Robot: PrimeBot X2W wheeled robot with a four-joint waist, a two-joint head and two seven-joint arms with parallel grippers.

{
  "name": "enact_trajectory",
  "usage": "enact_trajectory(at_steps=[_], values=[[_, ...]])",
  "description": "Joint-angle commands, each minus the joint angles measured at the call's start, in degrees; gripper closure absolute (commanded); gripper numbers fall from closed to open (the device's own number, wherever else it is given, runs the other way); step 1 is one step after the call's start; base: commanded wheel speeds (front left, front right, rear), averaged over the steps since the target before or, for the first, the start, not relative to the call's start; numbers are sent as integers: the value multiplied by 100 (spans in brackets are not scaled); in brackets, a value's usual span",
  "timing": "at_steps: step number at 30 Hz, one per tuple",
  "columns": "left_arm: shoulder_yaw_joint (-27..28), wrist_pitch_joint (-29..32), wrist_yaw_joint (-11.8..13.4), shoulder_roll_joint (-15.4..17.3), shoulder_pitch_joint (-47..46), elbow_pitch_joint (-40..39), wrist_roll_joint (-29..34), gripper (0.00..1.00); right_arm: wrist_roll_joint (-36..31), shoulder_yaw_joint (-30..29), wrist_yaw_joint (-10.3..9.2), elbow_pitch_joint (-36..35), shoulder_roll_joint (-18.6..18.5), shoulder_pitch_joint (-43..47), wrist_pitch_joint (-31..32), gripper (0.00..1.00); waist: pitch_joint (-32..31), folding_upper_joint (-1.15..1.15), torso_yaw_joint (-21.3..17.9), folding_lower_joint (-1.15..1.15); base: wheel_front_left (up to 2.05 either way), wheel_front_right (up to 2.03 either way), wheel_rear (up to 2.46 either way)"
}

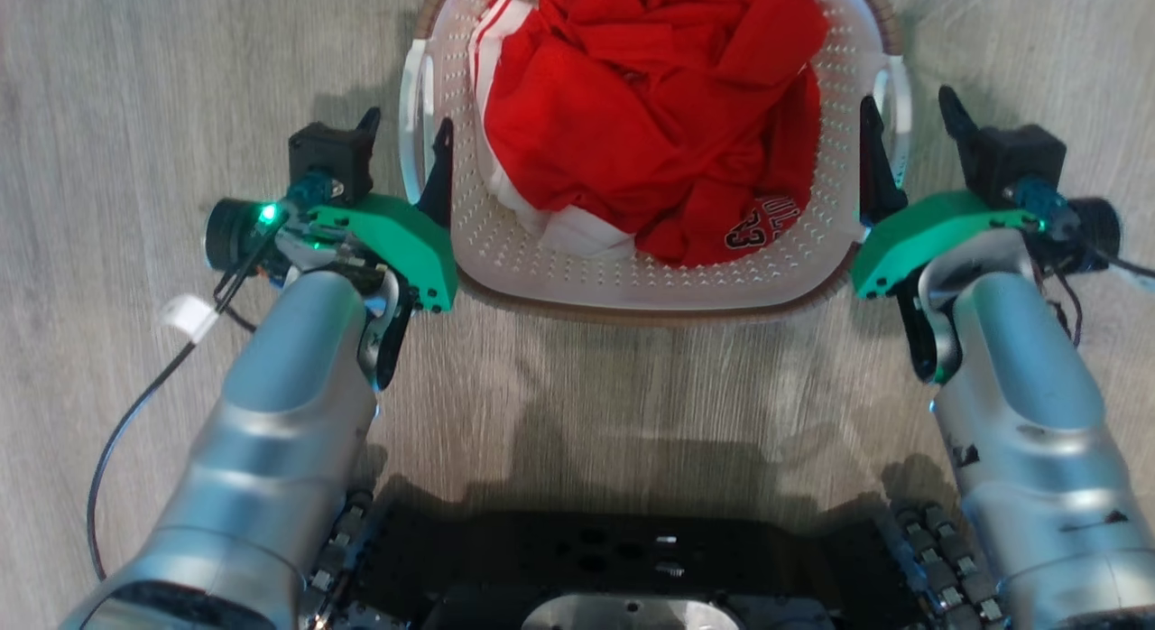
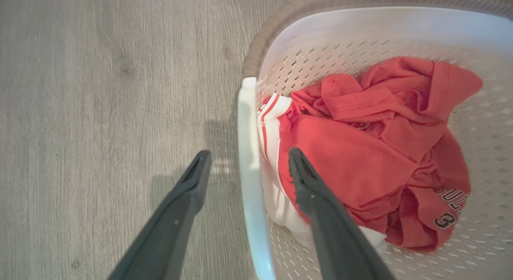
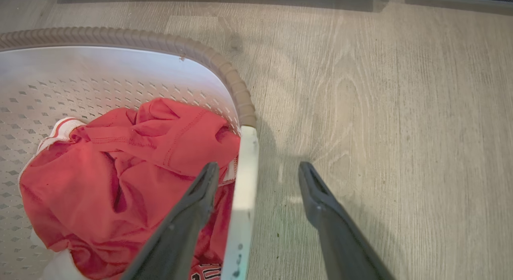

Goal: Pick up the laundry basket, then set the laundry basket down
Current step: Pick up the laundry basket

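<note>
Head view: laundry basket (image 1: 632, 273) on the floor (image 1: 135, 88), stiff plastic, likely light with red clothes (image 1: 632, 115); left tool (image 1: 407, 123) and right tool (image 1: 907, 97) spread astride its white side handles (image 2: 246, 131), the natural holds.

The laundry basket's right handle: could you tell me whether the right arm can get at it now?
Probably yes: the open right claw straddles the white handle, one finger inside the basket, one outside, nothing between.

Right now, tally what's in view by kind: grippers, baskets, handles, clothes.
Grippers: 2, left gripper and right gripper
Laundry basket: 1
Basket handles: 2, left handle and right handle
Red-and-white clothing heap: 1
Total: 6
</note>
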Motion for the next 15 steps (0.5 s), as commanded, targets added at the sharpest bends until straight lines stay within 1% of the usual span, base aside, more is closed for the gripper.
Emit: enact_trajectory(at_steps=[1,9,15], values=[[24,-54,-11,141,43,13,-51,0,-70,146,8,-57,70,102,-70,0,99,0,34,0,0,0,0],[-396,-54,31,141,-286,310,-324,0,-107,198,8,211,70,-67,-70,0,347,0,120,0,0,0,0],[-593,-54,82,141,-433,469,-489,0,-82,245,8,362,70,-151,-70,0,410,0,139,0,0,0,0]])
